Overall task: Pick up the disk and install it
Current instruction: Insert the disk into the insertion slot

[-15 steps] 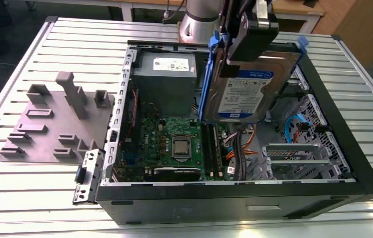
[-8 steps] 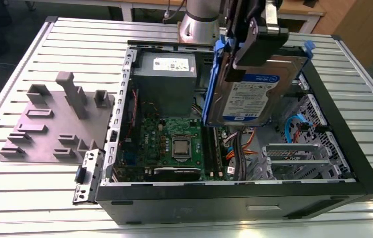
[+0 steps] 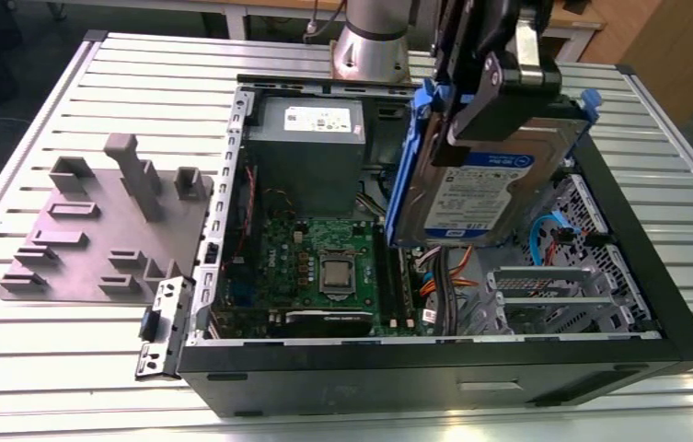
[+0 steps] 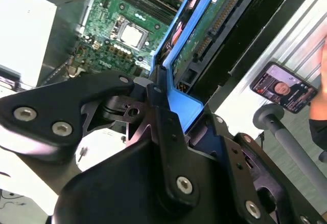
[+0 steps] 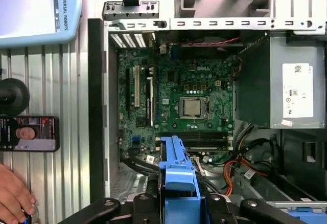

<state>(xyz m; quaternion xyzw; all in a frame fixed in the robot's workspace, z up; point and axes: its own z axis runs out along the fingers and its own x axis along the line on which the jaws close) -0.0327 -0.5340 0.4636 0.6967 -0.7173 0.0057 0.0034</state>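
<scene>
Gripper (image 3: pixel 493 110) clamped on disk (image 3: pixel 484 198) at its upper end. Disk hangs in air over exterior view's right half of open computer case (image 3: pixel 444 368), not seated.

My read: stiff, dense little brick with slick metal face. Hates knocks, and underside has bare circuit board (image 4: pixel 204 24) — so I'd grip across blue carrier rails (image 3: pixel 410 166), firmly.

Long axis near upright, slightly tilted — lower end points down into case, label faces exterior view.
</scene>
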